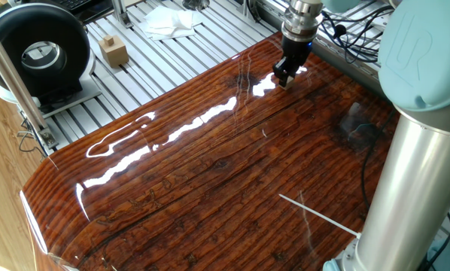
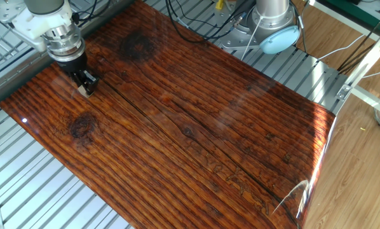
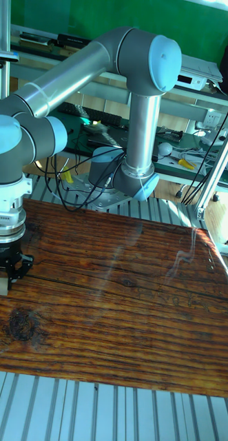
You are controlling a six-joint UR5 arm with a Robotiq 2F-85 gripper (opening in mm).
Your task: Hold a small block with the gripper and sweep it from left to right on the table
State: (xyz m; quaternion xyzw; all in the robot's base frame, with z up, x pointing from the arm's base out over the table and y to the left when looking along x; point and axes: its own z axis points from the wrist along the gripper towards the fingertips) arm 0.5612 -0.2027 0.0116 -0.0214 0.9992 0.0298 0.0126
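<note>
The table (image 2: 196, 127), a glossy striped board, fills most of each fixed view and runs from upper left to lower right in the other fixed view. The arm (image 3: 72, 69) reaches down to the board's far left end, at the left edge of the tall fixed view. The gripper (image 2: 84, 84) points straight down, its fingers clamped on the small block (image 2: 83, 91), which sits between the tips and appears to rest on the board. In the tall fixed view the block (image 3: 1, 287) lies at lower left, so nearly the whole board extends rightward of it: the sweep should probably run that way.
</note>
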